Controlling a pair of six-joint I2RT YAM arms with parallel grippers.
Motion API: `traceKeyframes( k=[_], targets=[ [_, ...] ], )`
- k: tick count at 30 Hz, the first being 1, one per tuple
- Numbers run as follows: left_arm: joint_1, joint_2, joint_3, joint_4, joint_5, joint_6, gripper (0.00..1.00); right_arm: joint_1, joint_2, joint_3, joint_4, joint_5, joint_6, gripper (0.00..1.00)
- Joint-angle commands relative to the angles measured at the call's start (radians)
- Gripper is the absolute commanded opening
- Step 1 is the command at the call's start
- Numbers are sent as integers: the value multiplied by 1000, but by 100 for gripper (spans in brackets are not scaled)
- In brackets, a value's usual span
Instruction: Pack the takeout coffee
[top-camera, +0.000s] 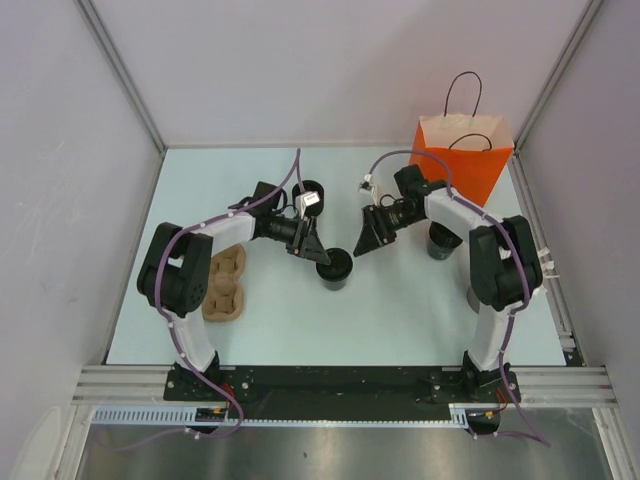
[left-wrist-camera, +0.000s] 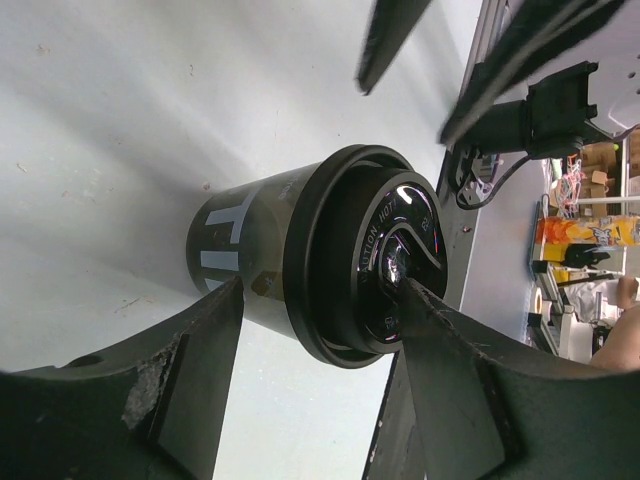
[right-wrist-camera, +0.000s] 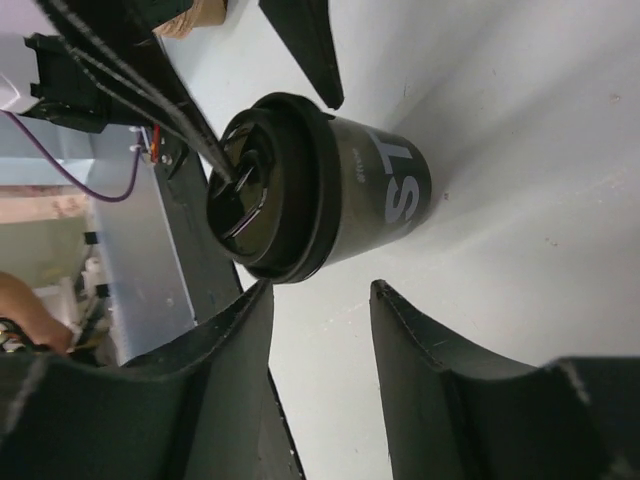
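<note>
The left gripper (left-wrist-camera: 320, 290), spread wide, is straddling the cup (left-wrist-camera: 255, 250), one finger (left-wrist-camera: 450, 380) crossing its lid (left-wrist-camera: 385, 255); closing there is probably risking a tip-over; the right gripper (right-wrist-camera: 322, 290), only partly open, is hovering close.

Light: bright and even, coming from above.
Shadows: soft grey ones beside the takeout coffee (top-camera: 334, 268) on the table (top-camera: 420, 310).
Glare: small white shine on its lid (left-wrist-camera: 350, 250).
Blur: fingers (left-wrist-camera: 390, 40) at the top of the left wrist view look fuzzy.
</note>
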Motion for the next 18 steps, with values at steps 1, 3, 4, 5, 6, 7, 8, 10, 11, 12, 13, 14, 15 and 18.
traceKeyframes(
  k=[1, 3, 4, 5, 6, 7, 8, 10, 11, 12, 13, 14, 15, 18],
  targets=[
    [-7, 10, 1, 5, -30, 36, 68, -8, 79, 72, 46, -108, 71, 47],
    [-7, 4, -2, 10, -30, 36, 68, -6, 93, 90, 57, -113, 87, 44],
    [-7, 3, -3, 10, -31, 36, 67, -6, 102, 98, 72, -114, 106, 42],
    [-7, 3, -6, 12, -31, 36, 67, -6, 105, 107, 80, -113, 114, 42],
    [-7, 1, -8, 12, -33, 36, 67, -6, 111, 112, 89, -113, 121, 41],
    [-7, 0, -8, 12, -31, 36, 67, -5, 113, 113, 103, -120, 136, 41],
    [-7, 1, -6, 10, -31, 34, 67, -5, 123, 122, 107, -125, 141, 41],
    [-9, -2, -5, 10, -31, 34, 67, -3, 134, 133, 110, -140, 156, 40],
    [-9, -3, -5, 10, -34, 36, 67, -1, 146, 142, 110, -139, 160, 40],
    [-9, -5, -6, 12, -34, 36, 67, 5, 151, 147, 110, -137, 163, 39],
    [-9, -3, -6, 12, -34, 36, 67, 8, 156, 149, 110, -137, 164, 38],
    [-9, -3, -6, 12, -36, 36, 67, 14, 165, 152, 110, -134, 164, 38],
    [-9, -3, -5, 12, -38, 36, 67, 18, 168, 153, 109, -127, 166, 38],
    [-9, -5, -5, 12, -36, 36, 67, 34, 182, 155, 113, -114, 169, 37]
  ],
)
